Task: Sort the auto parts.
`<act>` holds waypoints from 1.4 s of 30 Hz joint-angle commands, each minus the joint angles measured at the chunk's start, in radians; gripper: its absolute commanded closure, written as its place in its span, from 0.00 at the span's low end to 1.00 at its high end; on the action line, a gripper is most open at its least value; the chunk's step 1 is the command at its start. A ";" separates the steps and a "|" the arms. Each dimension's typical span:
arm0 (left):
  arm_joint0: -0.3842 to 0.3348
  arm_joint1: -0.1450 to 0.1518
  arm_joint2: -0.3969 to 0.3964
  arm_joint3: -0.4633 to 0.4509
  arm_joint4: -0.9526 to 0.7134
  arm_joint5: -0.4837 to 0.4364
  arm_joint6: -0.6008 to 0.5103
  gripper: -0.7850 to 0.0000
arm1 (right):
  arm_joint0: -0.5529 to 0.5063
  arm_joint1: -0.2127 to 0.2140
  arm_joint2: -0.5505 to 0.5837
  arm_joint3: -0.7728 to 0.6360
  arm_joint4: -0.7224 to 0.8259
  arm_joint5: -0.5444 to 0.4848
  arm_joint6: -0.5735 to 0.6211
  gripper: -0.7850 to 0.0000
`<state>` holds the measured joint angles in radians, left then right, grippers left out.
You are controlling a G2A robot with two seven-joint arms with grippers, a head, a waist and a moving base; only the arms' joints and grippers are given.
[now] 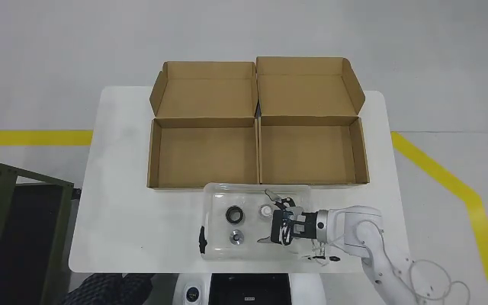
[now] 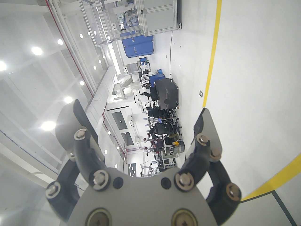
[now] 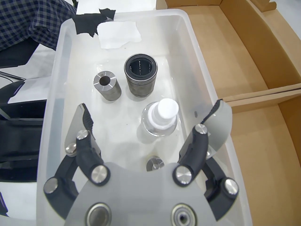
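Note:
A clear plastic bin sits at the table's front middle. Standing in it are a black ringed bearing sleeve, a short grey metal cylinder with a centre hole, and a clear part with a white cap. A small metal piece is half hidden under my right wrist. My right gripper hangs open above the bin, its fingers on either side of the white-capped part without touching it. From above, the right gripper is over the bin's right half. My left gripper is open, holds nothing and points out at the room.
Two open cardboard boxes stand side by side behind the bin, the left box and the right box, both with nothing inside and their lids folded back. Torn black tape and a white label stick to the bin's end wall. Bare white table lies to the left.

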<state>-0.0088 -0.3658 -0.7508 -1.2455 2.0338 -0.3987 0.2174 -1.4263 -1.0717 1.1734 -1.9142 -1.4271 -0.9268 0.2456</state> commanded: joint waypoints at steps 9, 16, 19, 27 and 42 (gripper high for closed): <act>0.000 0.000 0.000 0.000 0.000 0.000 0.000 0.00 | 0.033 0.001 -0.024 0.042 0.026 0.014 0.036 0.28; 0.000 0.000 0.000 0.000 0.000 0.000 0.000 0.00 | 0.058 0.001 -0.040 0.063 0.042 0.030 0.059 0.54; 0.000 0.000 0.000 0.000 0.000 0.000 0.000 0.00 | 0.063 0.001 -0.044 0.066 0.046 0.035 0.070 0.61; 0.000 0.000 0.000 0.000 0.000 0.000 0.000 0.00 | 0.069 0.005 -0.049 0.062 0.061 0.033 0.074 1.00; 0.000 0.000 0.000 0.000 0.000 0.000 0.000 0.00 | 0.041 0.022 0.016 0.038 0.148 -0.011 -0.058 1.00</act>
<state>-0.0088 -0.3658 -0.7508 -1.2455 2.0338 -0.3987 0.2174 -1.3817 -1.0510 1.1821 -1.8779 -1.2896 -0.9375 0.1953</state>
